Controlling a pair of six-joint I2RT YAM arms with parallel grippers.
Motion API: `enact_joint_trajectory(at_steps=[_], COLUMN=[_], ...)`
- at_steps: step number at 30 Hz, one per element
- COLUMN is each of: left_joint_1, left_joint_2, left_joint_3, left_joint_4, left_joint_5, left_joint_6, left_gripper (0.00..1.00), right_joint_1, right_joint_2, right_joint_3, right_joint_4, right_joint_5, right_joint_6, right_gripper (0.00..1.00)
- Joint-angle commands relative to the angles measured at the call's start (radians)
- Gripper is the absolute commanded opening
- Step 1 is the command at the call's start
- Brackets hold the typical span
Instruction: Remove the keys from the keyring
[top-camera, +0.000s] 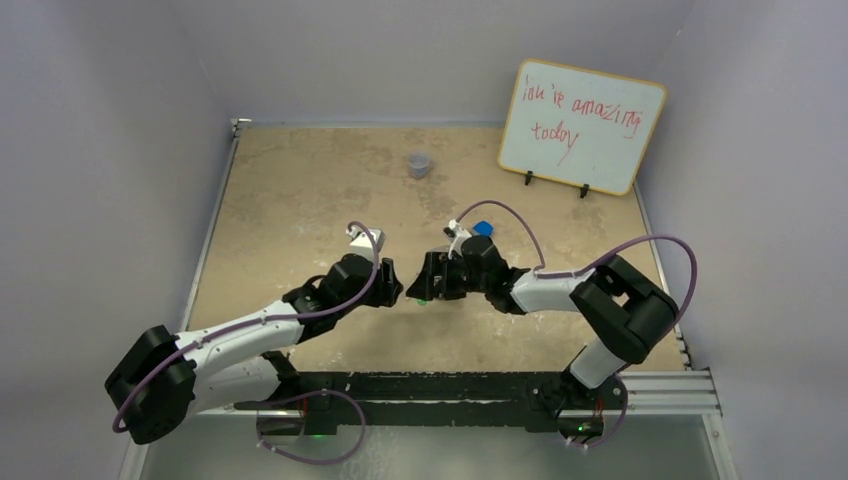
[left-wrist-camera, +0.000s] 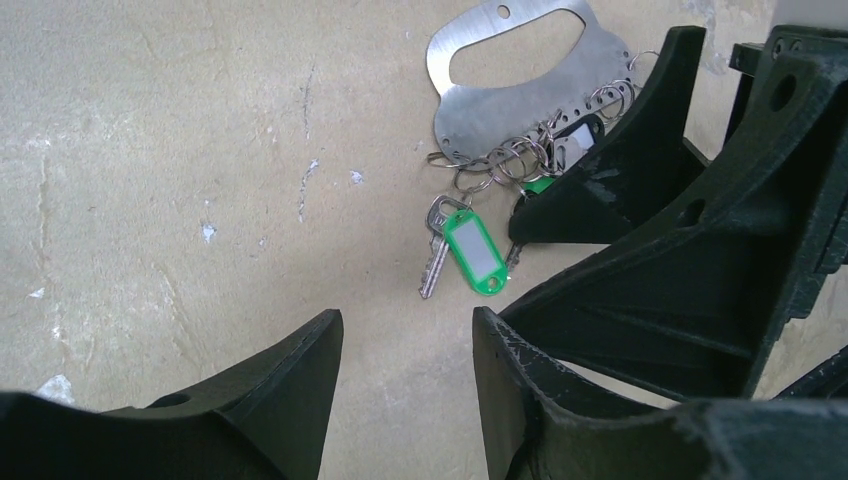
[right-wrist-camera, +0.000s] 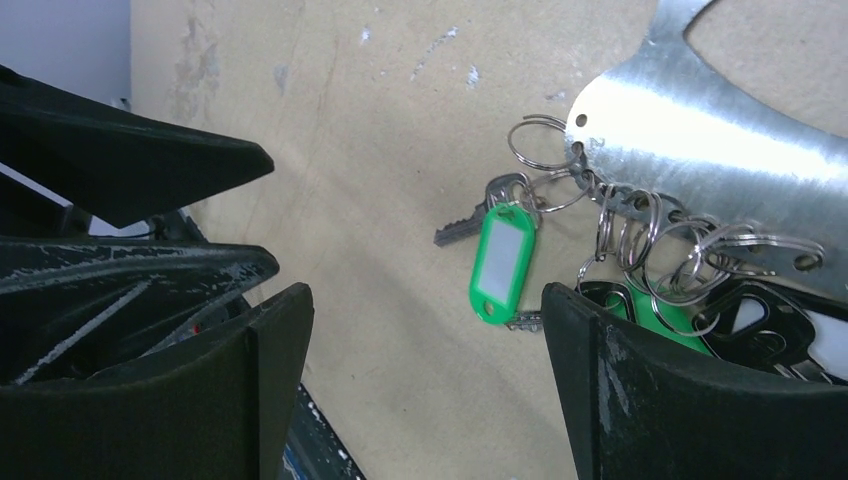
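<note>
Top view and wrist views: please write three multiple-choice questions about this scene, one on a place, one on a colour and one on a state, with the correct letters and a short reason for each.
1. Where does the small grey cup stand?
A. at the far side of the table, left of the whiteboard
B. between the arm bases
C. at the near left corner

2. What colour is the plastic tag beside the silver key?
A. red
B. green
C. yellow

3. How is the keyring placed?
A. lying flat on the table
B. hanging from the whiteboard
C. standing upright in the cup

Answers:
1 A: the top view shows it far from the arms, near the board.
2 B: both wrist views show bright green.
3 A: the left wrist view shows it flat on the surface.
</note>
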Motion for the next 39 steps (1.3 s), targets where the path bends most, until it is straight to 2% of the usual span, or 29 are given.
enact_joint_trajectory(at_steps=[1,11,17,31,39], left_joint_1=[0.0,0.001,0.0,0.001,-0.001], left_joint_2=[0.006,0.049,0.1,0.298,0.389], left_joint_3=[0.041,0.051,0.051,0.107,0.143], left_joint_4=[0.012,0.043,0.135,0.318,0.411], left_joint_5=[-0.018,0.025,0.095,0.161,0.264], left_joint_6=[0.013,0.037,0.087,0.273,0.355], left_gripper=[0.49,0.49,0.49,0.56,0.59], right_joint_1=[-0.012,-0.059,-0.07,-0.135,-0.152], right_joint_2=[-0.051,-0.128,-0.148,-0.261,-0.332], right_joint_3=[-0.028,-0.005,-0.003,-0.018,-0.019], right_joint_4=[-0.177,-0.327,-0.363,-0.373,-0.378], right_joint_5=[0.121,0.236,0.246,0.238,0.249], right_joint_6=[-0.027,-0.098,-0.12,-0.148,-0.158], right_gripper=[0.87,0.89,0.89,0.85,0.83])
